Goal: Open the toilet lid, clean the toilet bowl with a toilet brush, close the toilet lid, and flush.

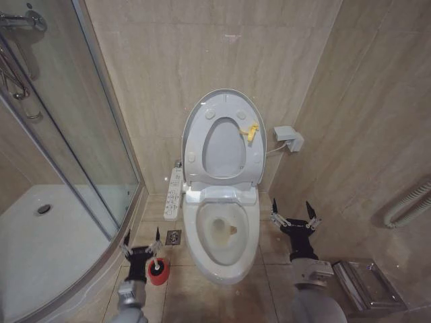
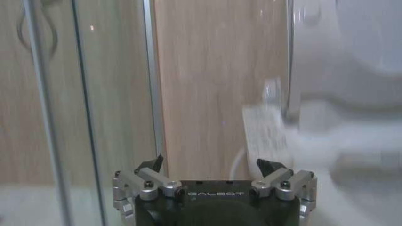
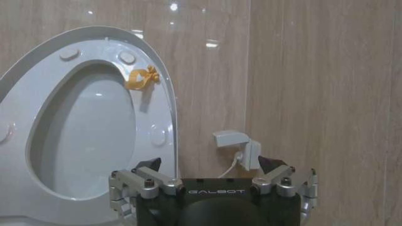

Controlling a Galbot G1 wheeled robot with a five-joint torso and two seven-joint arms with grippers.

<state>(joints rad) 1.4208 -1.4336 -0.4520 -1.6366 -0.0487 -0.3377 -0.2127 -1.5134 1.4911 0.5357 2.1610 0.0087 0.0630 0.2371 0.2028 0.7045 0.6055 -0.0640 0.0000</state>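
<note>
Beige tiled walls and floor close in around the white ceramic toilet bowl (image 1: 222, 235), its inside stained yellowish, with a glass shower enclosure (image 1: 60, 134) on my left. I see the large white oval plastic toilet lid (image 1: 222, 138) already standing upright against the wall, long axis vertical, a small yellow loop tag (image 1: 251, 131) at its edge. The toilet brush in its round red cup holder (image 1: 158, 271) sits on the floor just beside my left tool (image 1: 141, 243), so I judge that arm nearer. My right tool (image 1: 295, 217) hovers right of the bowl. Both tools' fingers are spread apart, empty. Count: 1 lid, 1 bowl, 1 brush, 2 tools.
</note>
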